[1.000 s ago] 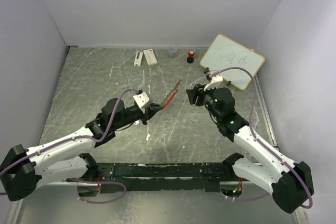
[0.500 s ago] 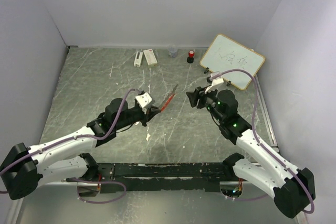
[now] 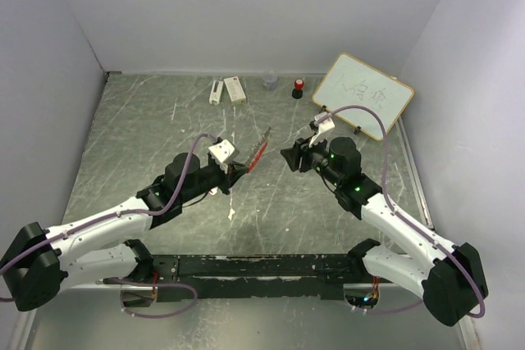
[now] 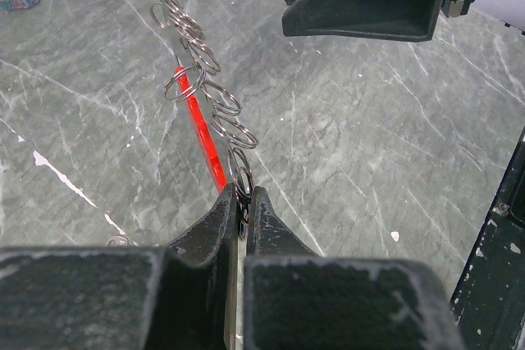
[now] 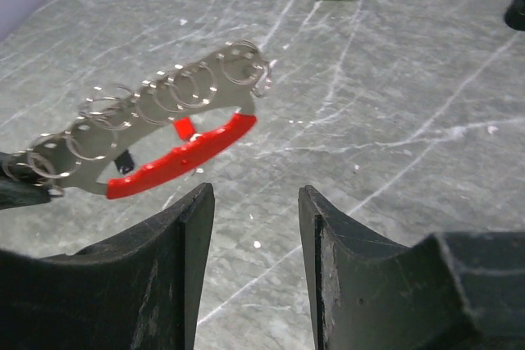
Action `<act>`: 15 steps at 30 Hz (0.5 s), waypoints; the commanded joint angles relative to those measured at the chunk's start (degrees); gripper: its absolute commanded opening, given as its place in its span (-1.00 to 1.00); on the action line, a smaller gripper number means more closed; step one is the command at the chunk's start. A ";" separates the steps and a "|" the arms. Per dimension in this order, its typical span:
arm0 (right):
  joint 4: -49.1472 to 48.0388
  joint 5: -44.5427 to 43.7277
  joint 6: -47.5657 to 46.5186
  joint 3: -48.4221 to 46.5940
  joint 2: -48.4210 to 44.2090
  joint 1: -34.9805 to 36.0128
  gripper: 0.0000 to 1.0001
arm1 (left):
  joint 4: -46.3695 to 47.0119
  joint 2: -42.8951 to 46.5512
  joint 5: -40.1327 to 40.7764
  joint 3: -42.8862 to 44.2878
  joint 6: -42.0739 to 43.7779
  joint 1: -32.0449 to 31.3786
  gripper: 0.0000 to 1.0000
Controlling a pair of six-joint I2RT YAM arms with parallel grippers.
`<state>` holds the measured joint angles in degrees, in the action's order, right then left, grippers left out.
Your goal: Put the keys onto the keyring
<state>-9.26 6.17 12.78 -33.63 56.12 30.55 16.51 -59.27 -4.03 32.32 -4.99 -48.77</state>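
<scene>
Overhead, the left pincer (image 3: 238,168) is holding the keyring (image 3: 258,153) aloft, evidently presenting it to the right pincer (image 3: 287,156) nearby; from the left wrist, its jaws are clamping one end ring; from the right wrist, spread jaws are facing the keyring (image 5: 176,153).

Keyring (image 3: 257,155): curved grey strip (image 5: 215,97) carrying a row of silver rings (image 4: 220,102), red oblong fob (image 5: 182,157) alongside. Held aloft at frame centre, slanting toward the upper right.

Whiteboard (image 3: 362,96), red-capped cylinder (image 3: 299,88), white boxes (image 3: 235,89), clip cup (image 3: 270,81) at the back
</scene>
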 commanded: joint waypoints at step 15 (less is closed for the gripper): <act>6.02 8.14 -14.05 -5.43 2.30 2.41 0.44 | -8.33 -10.11 -19.79 9.96 9.77 3.87 -0.86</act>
<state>-9.02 15.25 6.52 -35.46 59.55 32.75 12.47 -67.44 -12.78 36.58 -1.23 -47.48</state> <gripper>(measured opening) 0.704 0.098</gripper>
